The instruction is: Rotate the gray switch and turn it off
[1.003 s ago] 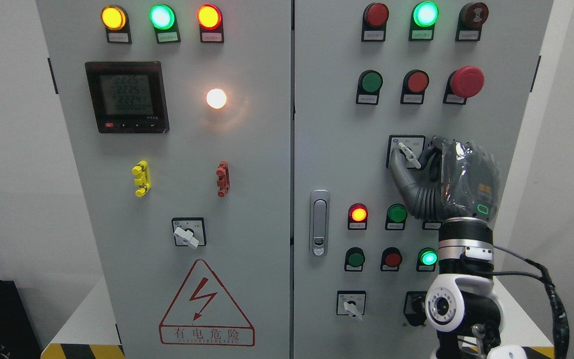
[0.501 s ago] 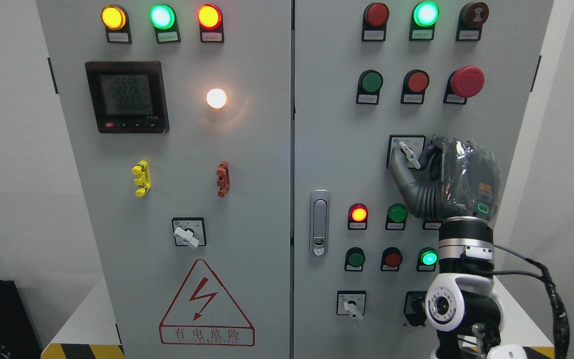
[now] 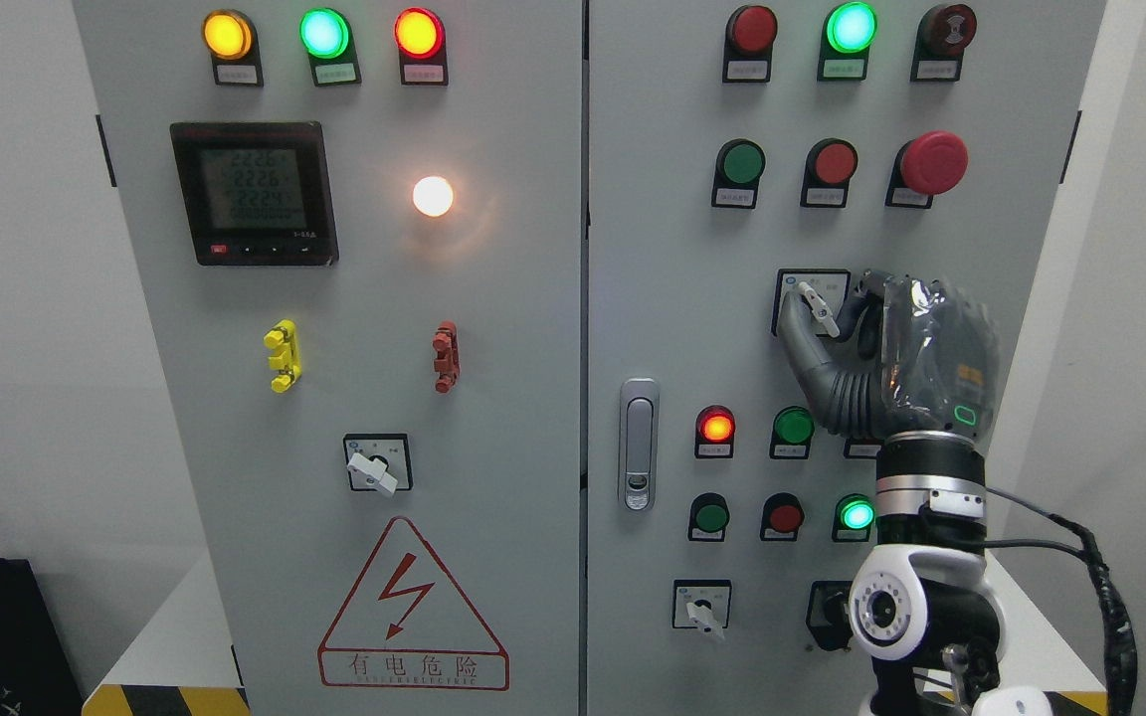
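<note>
Gray switch (image 3: 818, 307) lever tilted, top end up-left, on its square plate. Right hand (image 3: 891, 358) grasps it, thumb under the lever. Lit red lamp (image 3: 715, 427) and green button (image 3: 793, 426) just below.

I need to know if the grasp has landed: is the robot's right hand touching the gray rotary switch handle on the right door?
Touching. In the head view the right hand's thumb and curled fingers close around the gray rotary switch handle, with no gap visible.
</note>
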You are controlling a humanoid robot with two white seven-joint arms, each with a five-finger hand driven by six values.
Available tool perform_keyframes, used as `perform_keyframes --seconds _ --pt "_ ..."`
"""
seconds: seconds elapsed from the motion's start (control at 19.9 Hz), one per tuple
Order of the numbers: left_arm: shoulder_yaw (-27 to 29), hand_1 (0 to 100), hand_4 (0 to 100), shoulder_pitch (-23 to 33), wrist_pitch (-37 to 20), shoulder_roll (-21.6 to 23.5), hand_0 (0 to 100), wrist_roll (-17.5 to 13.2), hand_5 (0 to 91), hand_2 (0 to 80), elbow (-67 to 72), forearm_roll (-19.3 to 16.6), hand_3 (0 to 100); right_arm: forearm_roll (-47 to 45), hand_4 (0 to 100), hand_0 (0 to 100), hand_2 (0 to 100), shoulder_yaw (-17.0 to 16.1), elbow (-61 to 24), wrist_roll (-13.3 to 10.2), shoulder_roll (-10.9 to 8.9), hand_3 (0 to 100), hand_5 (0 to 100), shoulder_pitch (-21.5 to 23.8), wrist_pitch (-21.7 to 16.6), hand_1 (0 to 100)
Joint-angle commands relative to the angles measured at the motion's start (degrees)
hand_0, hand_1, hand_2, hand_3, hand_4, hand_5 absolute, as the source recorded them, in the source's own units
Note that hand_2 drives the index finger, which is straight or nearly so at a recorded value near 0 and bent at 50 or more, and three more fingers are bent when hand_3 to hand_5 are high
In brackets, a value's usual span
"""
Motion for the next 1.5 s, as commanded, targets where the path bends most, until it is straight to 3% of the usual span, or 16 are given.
perform_keyframes --seconds 0.0,1.45 --pt "0.4 39 0 -0.5 0.0 0.0 12 0.0 0.0 0.0 -1.4 1.1 0 0.0 100 51 78 0.7 0.0 0.0 0.00 100 100 0.0 0.0 30" --pt "0.4 39 0 -0.5 0.0 0.0 12 0.0 0.0 0.0 -1.4 1.1 0 0.0 100 56 80 0.7 0.0 0.2 0.00 100 100 -0.1 0.0 28"
